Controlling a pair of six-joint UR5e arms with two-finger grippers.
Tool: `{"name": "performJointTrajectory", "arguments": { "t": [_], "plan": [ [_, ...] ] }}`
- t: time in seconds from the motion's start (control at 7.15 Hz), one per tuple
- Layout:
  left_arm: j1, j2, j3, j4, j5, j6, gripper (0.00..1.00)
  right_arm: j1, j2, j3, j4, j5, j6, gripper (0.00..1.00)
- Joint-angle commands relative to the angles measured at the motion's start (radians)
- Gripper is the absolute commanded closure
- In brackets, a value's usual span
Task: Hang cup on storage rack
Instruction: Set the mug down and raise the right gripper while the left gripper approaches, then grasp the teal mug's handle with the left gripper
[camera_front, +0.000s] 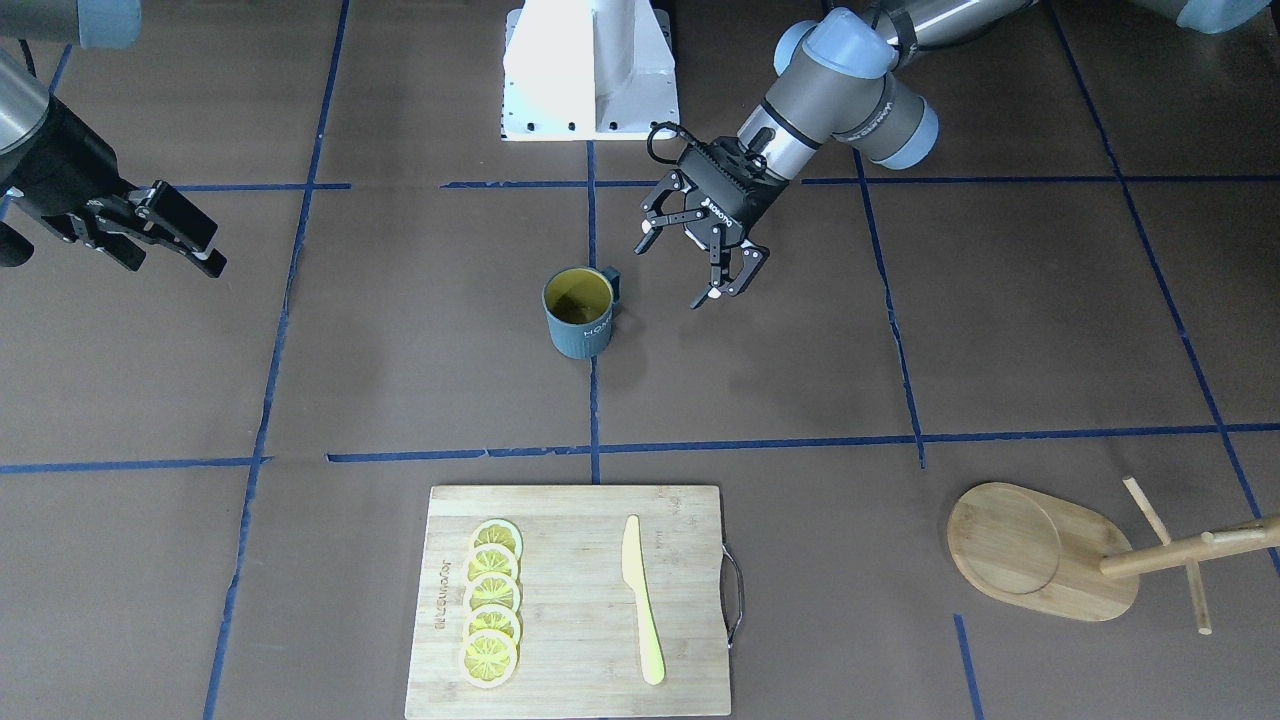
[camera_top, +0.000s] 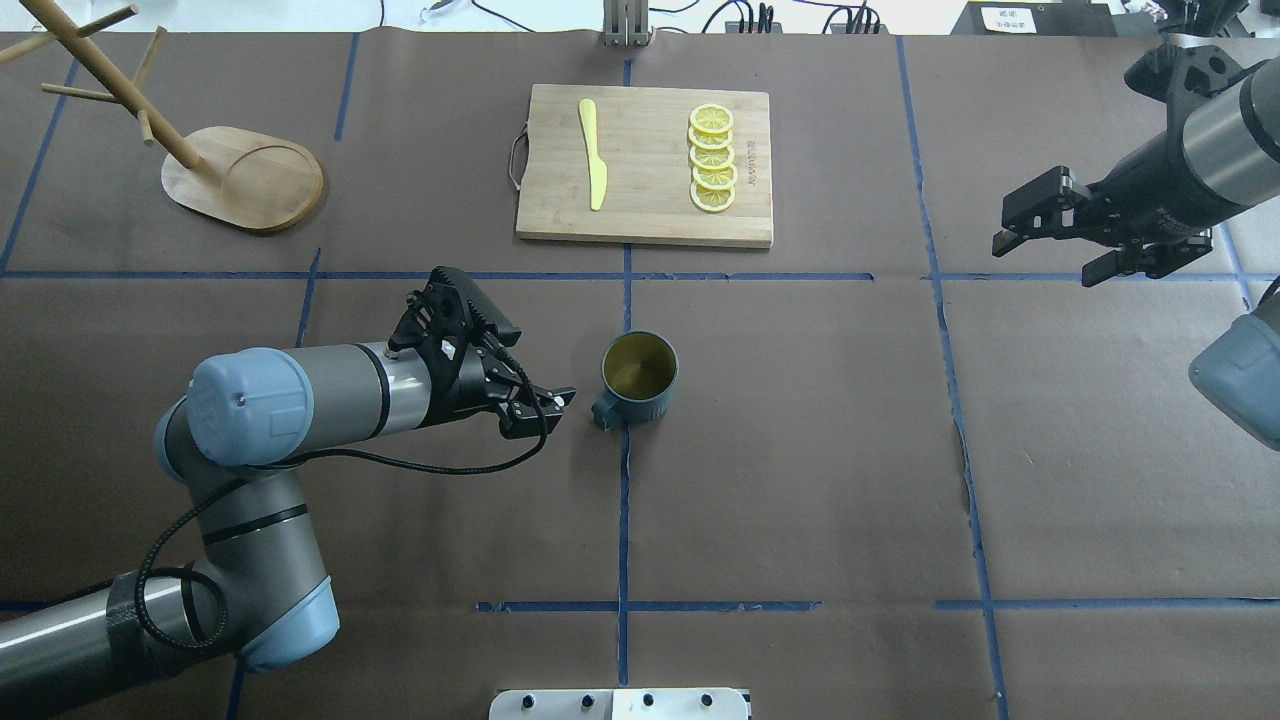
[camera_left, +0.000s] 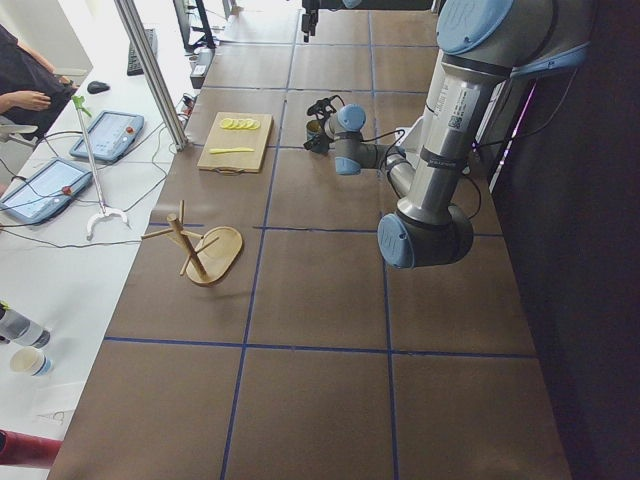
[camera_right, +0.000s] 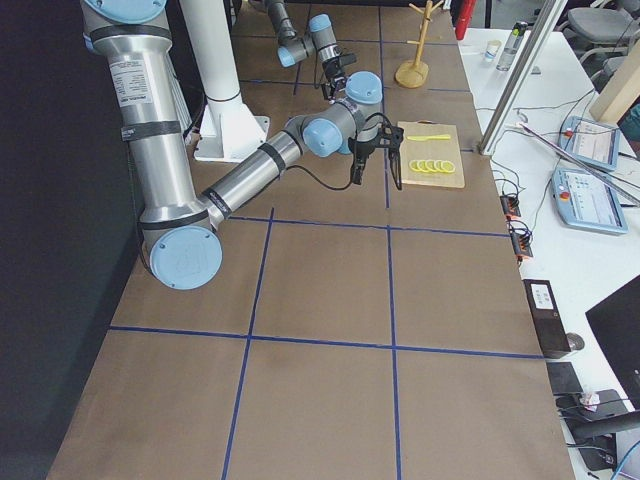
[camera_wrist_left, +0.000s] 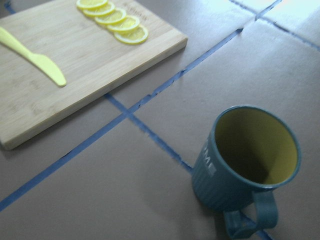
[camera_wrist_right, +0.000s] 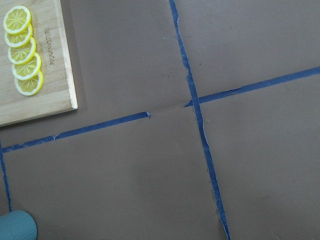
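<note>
The cup (camera_front: 578, 312) is a dark blue-grey mug with a yellow inside, standing upright near the table's middle on a blue tape line; it also shows in the overhead view (camera_top: 638, 378) and the left wrist view (camera_wrist_left: 245, 160), where the handle faces the camera. My left gripper (camera_front: 672, 275) is open and empty, a short way off on the cup's handle side (camera_top: 545, 408). The storage rack (camera_front: 1040, 550), a bamboo stand with oval base, post and pegs, stands at the table's far left corner (camera_top: 245, 180). My right gripper (camera_top: 1045, 262) is open and empty, far right.
A bamboo cutting board (camera_top: 645, 165) lies beyond the cup, carrying a row of lemon slices (camera_top: 712, 158) and a yellow knife (camera_top: 593, 150). Blue tape lines cross the brown table cover. The robot's white base (camera_front: 590, 70) is at the near edge.
</note>
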Motion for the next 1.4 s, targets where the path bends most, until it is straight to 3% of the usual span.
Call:
{"name": "performJointTrajectory", "arguments": {
  "t": [0.0, 0.28, 0.56, 1.26],
  "plan": [
    [0.074, 0.005, 0.029, -0.074, 0.161, 0.085, 0.02, -0.002, 0.003, -0.010, 0.001, 0.000, -0.001, 0.00],
    [0.154, -0.007, 0.084, -0.134, 0.289, 0.113, 0.01, -0.002, 0.003, -0.015, 0.004, 0.000, -0.003, 0.00],
    [0.174, -0.025, 0.090, -0.125, 0.292, 0.109, 0.02, -0.002, 0.005, -0.018, 0.004, 0.000, -0.003, 0.00],
    [0.202, -0.070, 0.164, -0.131, 0.425, 0.104, 0.22, -0.002, 0.008, -0.024, 0.004, -0.002, -0.003, 0.00]
  ]
}}
